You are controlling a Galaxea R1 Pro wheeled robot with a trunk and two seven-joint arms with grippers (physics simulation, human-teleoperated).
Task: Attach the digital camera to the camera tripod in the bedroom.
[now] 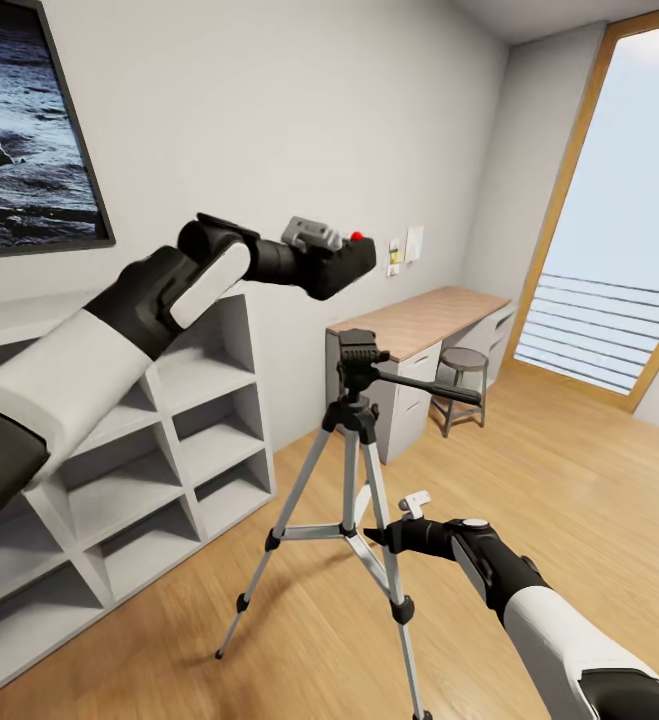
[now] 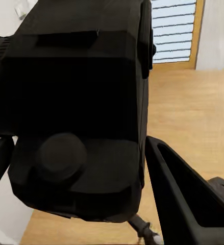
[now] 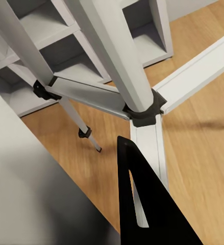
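The bedroom spreads across the head view with a light wood plank floor [image 1: 569,500], pale grey walls and a tall wood-framed window [image 1: 619,220] filling the right edge, a slatted railing visible through its lower part. A white cube shelf [image 1: 149,470] occupies the lower left against the wall, and a dark framed picture [image 1: 24,130] hangs in the upper left corner. Past the middle of the frame a desk with a wooden top [image 1: 424,325] stands against the far wall, a small round stool [image 1: 463,385] tucked by it. The camera tripod [image 1: 354,500] stands at centre on the floor, silver legs spread, black head topmost with its long handle pointing right. The left arm reaches in from the left edge, and the left gripper [image 1: 344,262] sits in the upper middle, above and slightly left of the tripod head and apart from it; its fingers [image 2: 193,204] are closed on the digital camera [image 2: 76,112], whose black body fills most of the left wrist view. The right arm enters from the lower right corner, and the right gripper [image 1: 381,537] is right at the tripod's central column, low in the frame; its one visible finger [image 3: 147,209] lies just beside a leg brace, and I cannot tell whether it is open or gripping.
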